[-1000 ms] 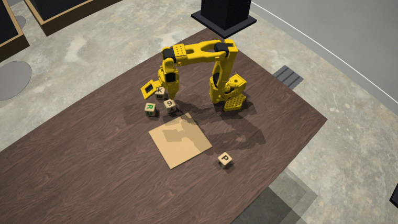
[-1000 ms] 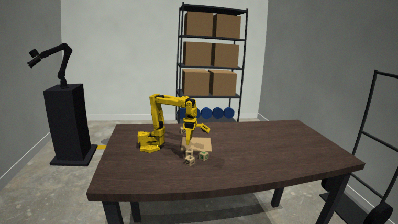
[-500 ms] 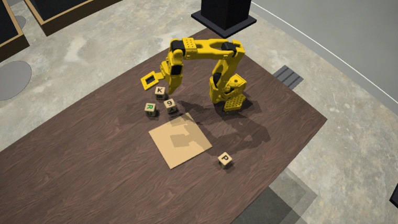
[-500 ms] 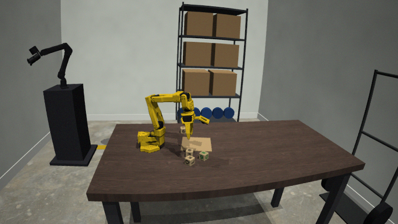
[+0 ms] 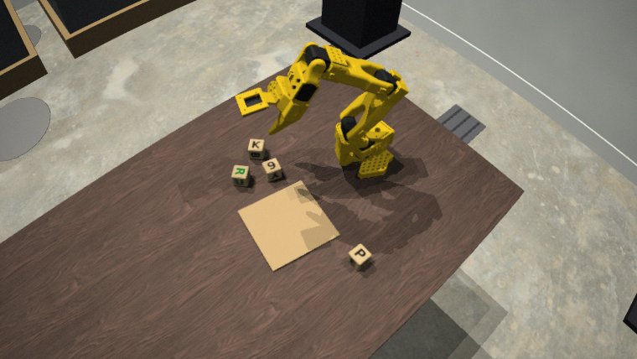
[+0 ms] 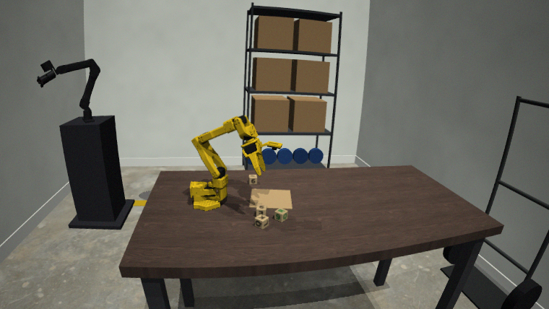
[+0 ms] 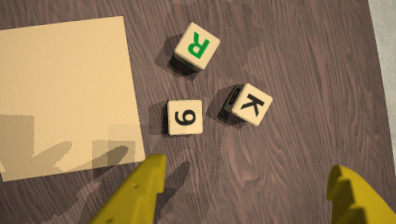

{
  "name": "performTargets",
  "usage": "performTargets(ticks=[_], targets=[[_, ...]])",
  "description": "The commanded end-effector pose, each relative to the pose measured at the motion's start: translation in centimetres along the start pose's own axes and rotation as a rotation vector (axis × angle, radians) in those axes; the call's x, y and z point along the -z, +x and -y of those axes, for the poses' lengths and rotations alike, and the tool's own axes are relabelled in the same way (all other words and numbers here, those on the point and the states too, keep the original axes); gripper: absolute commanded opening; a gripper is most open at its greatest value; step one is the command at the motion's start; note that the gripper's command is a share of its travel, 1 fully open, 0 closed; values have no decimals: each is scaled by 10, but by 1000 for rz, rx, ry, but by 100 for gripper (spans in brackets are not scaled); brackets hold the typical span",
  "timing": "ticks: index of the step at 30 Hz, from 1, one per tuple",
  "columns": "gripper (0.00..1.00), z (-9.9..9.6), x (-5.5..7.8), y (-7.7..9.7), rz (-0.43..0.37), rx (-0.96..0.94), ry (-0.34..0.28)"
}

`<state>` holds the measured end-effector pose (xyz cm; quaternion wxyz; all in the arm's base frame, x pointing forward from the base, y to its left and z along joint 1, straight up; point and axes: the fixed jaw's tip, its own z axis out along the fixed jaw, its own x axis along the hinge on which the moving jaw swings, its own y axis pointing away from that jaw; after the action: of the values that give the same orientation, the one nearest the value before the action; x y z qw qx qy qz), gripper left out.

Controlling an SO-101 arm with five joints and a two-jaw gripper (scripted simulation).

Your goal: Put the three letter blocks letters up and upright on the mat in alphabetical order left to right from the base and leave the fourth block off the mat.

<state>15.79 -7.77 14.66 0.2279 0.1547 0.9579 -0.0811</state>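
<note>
Hovering above the dark, wood-grained table (image 5: pixel 133 267) (image 6: pixel 365 214) (image 7: pixel 310 60), the yellow gripper (image 5: pixel 271 132) (image 6: pixel 261 172) (image 7: pixel 248 164) has its tapered fingers spread fairly wide, with nothing held between them. In the wrist view, the K block (image 5: pixel 256 148) (image 6: pixel 261 221) (image 7: pixel 251 104), a pale cube with a black letter, lies ahead of the gap between the fingertips. The block with a black 6 or 9 on top (image 5: pixel 271 169) (image 6: pixel 261 210) (image 7: pixel 185 117) sits near it, ahead of the finger on that view's left side. Farther ahead of the fingers is the R block (image 5: pixel 240 175) (image 6: pixel 281 215) (image 7: pixel 197 46), its letter green. These three cubes stand apart from one another, all off the mat.

The flat, smooth tan mat (image 5: pixel 276 231) (image 6: pixel 274 199) (image 7: pixel 65 75), square with crisp edges, lies ahead and to the wrist view's left of the fingers, shadows crossing part of it. Beyond the mat from this trio, well apart from the fingers, the P block (image 5: pixel 359 257) (image 6: pixel 252 179) rests on the table, also off the mat.

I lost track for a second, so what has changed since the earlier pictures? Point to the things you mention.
The gripper (image 5: pixel 272 130) (image 6: pixel 261 172) (image 7: pixel 248 162) has risen higher above the table (image 5: pixel 133 249) (image 6: pixel 365 230) (image 7: pixel 300 60). It is open, with nothing taken hold of or let go. All four blocks and the mat (image 5: pixel 276 227) (image 6: pixel 272 198) (image 7: pixel 65 80) stayed put.
</note>
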Motion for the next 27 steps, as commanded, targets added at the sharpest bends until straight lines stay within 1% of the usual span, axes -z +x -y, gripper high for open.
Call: performTargets(ticks=[1,8,12,19,21,27], targets=[[35,3,18,-11,121,-12,24],[35,4,18,-11,120,-21,26],[35,9,16,-15,119,-67,36],[35,29,12,-27,115,-235,75],[35,29,12,-27,115,-235,75],[35,49,6,-36,116,-385,110]])
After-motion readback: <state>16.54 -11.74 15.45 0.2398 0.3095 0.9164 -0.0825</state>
